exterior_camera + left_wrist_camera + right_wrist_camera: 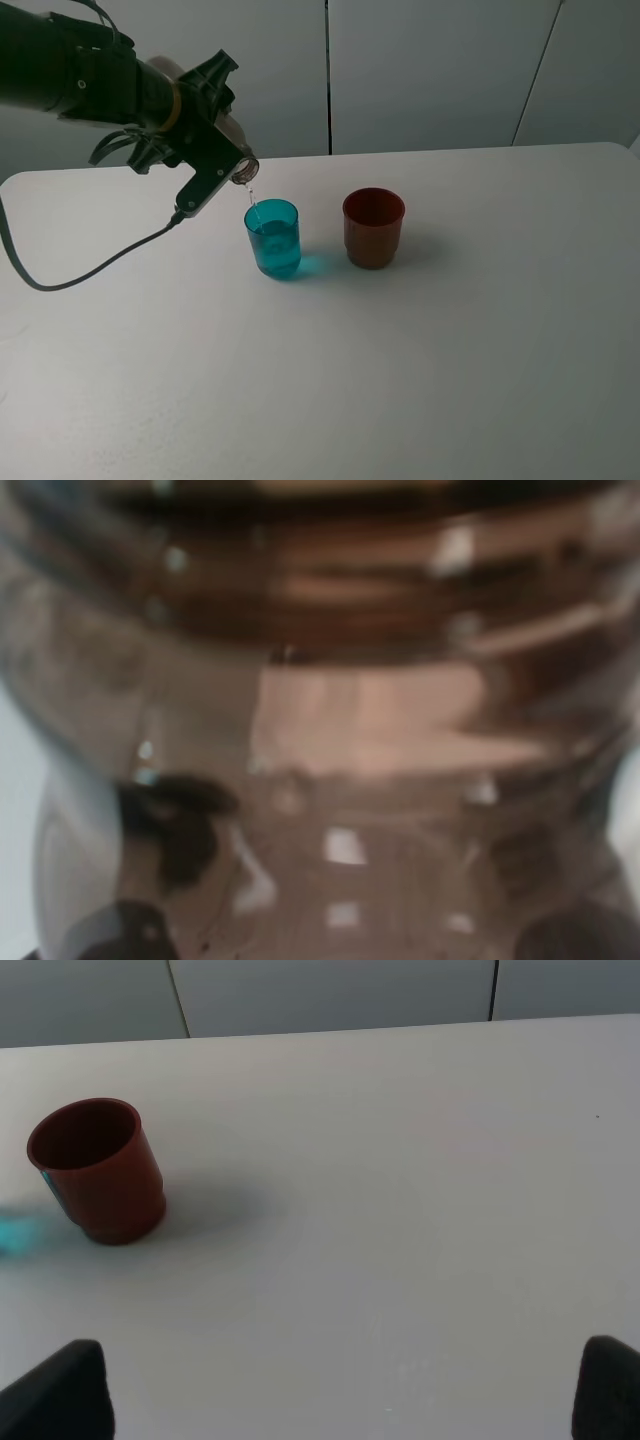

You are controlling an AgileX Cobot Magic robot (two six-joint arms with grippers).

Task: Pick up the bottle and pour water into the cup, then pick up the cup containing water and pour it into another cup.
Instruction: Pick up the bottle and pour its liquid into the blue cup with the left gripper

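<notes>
I see my left arm's fingers point(200, 185) clamped on the clear brownish plastic bottle point(241, 160). It is tipped so its uncapped mouth hangs just above the translucent teal-blue plastic tumbler point(272, 242). A thin stream of water point(251, 197) falls into the tumbler. The translucent dark red plastic cup point(373, 232) stands upright near it, not touching, on the white counter point(450, 350).

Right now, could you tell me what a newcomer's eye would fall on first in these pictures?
The left gripper holds a tilted bottle above the table, a thin stream running from its mouth into the blue cup below. Right of it, apart, stands a red cup that looks empty.
</notes>
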